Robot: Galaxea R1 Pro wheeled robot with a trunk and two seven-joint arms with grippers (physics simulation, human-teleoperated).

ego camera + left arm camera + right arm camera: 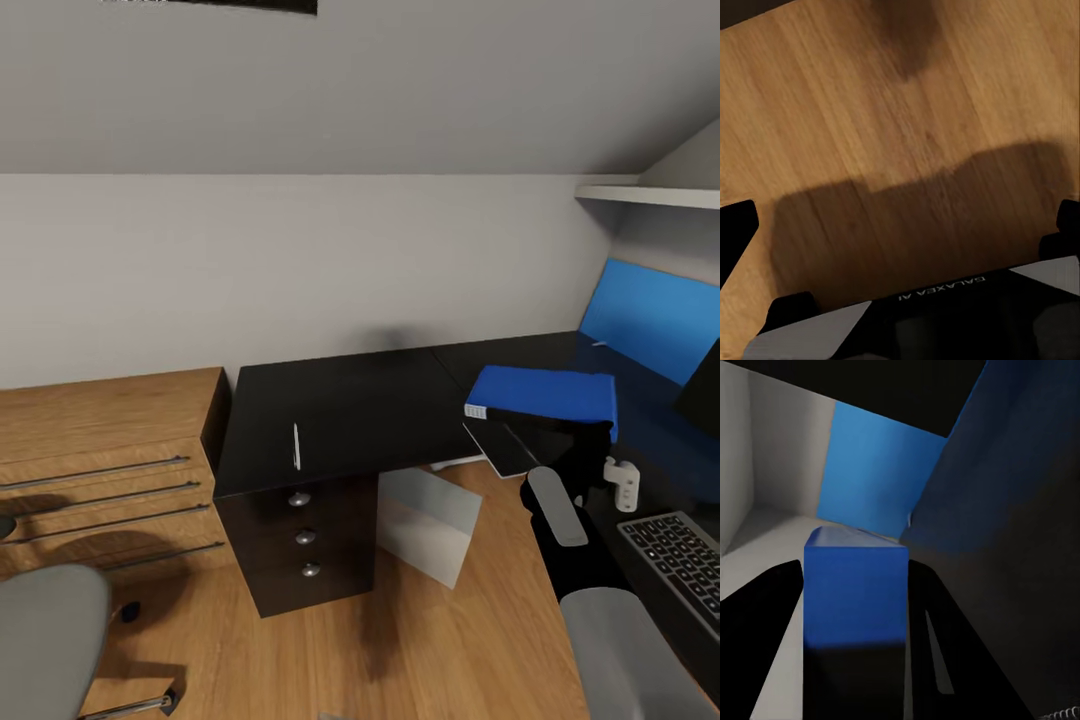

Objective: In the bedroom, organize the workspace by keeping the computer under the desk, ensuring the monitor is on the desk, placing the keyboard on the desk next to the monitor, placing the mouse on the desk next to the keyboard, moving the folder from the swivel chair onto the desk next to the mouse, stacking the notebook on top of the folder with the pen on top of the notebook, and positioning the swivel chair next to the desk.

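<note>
My right gripper (548, 452) has its jaws clamped on the blue folder (545, 398), holding it level in the air above the black table (340, 410), its black spine toward me. In the right wrist view the folder (855, 592) sits between my fingers (765, 637), with the blue back panel (881, 480) beyond. The white pen (296, 446) lies on the table's near left part, well apart from the folder. The keyboard (680, 562) rests on the table's right arm, near my right forearm. The grey computer box (428, 524) stands under the table beside the dark drawer unit (300, 540). The chair (50, 640) is at lower left. My left gripper (907, 225) hangs over the wooden floor (870, 112), jaws apart.
</note>
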